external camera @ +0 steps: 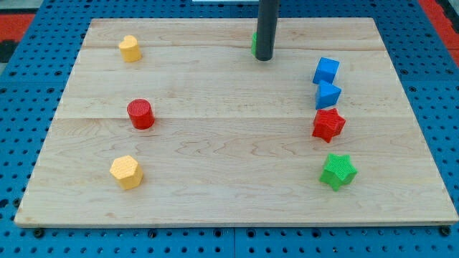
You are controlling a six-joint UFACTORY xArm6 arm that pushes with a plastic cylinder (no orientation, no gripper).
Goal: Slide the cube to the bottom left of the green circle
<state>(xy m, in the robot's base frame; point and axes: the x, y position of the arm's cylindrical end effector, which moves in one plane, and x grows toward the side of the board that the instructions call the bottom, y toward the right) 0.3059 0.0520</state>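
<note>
A blue cube lies at the view's right, upper part of the board. A second blue block sits just below it, touching or nearly touching. A green block, mostly hidden behind my rod, shows only as a thin green edge at the view's top centre; its shape cannot be made out. My tip rests right against that green block, on its near side. The blue cube is well to the right of my tip.
A red star-like block and a green star lie at the right. A red cylinder, a yellow block and a yellow hexagon lie at the left. The wooden board sits on blue pegboard.
</note>
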